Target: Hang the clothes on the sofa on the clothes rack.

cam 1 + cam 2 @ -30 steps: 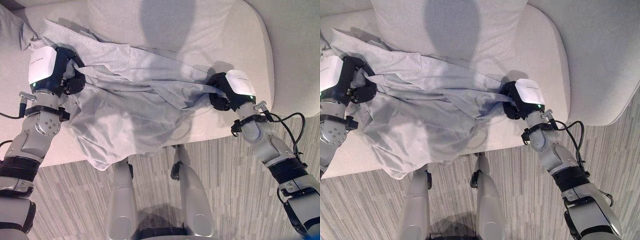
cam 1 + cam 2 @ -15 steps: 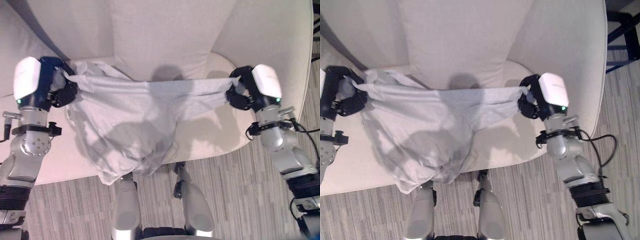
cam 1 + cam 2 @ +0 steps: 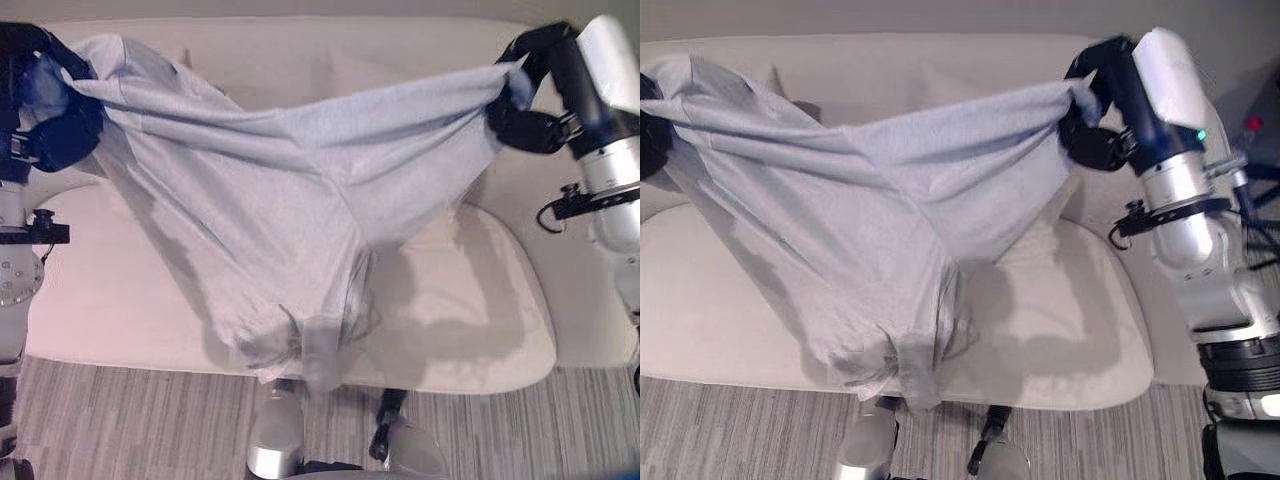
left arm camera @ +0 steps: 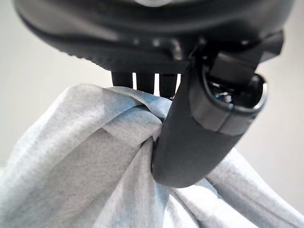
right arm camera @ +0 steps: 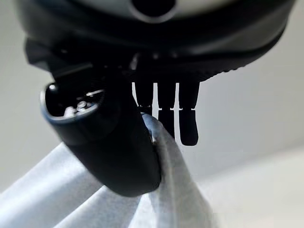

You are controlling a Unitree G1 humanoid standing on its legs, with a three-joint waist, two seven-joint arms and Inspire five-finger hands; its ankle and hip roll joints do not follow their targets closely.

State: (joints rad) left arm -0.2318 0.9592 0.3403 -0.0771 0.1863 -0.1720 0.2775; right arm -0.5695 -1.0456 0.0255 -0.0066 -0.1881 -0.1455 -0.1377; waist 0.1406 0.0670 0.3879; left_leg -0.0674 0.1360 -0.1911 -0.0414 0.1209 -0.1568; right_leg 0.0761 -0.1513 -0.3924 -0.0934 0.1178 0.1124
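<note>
**Q:** Where is the garment located?

**A:** The light grey garment (image 3: 270, 190) is stretched across the upper half of the left eye view, from the upper left corner to the upper right. It is suspended between the two hands, above the cream sofa (image 3: 470, 300). Its top edge sags in the middle. The main body hangs down in folds toward the lower centre of the frame, where the lowest bunched part overlaps the front edge of the sofa seat, above the striped floor (image 3: 130, 420).

**Q:** What is the state of the left hand?

**A:** The left hand (image 3: 50, 120) sits at the upper left edge of the frame. In the left wrist view, the thumb (image 4: 190, 137) presses a twisted bunch of the cloth against the curled fingers (image 4: 142, 80). The hand is clamped on the garment.

**Q:** What is the state of the right hand?

**A:** The right hand (image 3: 1105, 110) sits at the upper right of the right eye view. In the right wrist view, the thumb (image 5: 114, 152) pinches a ridge of cloth against the fingers (image 5: 166, 109). This hand also grips the garment, at the opposite end.

**Q:** Does the garment touch the sofa?

**A:** The upper part is clear of the sofa. Whether the lowest folds touch the seat edge cannot be determined.
</note>
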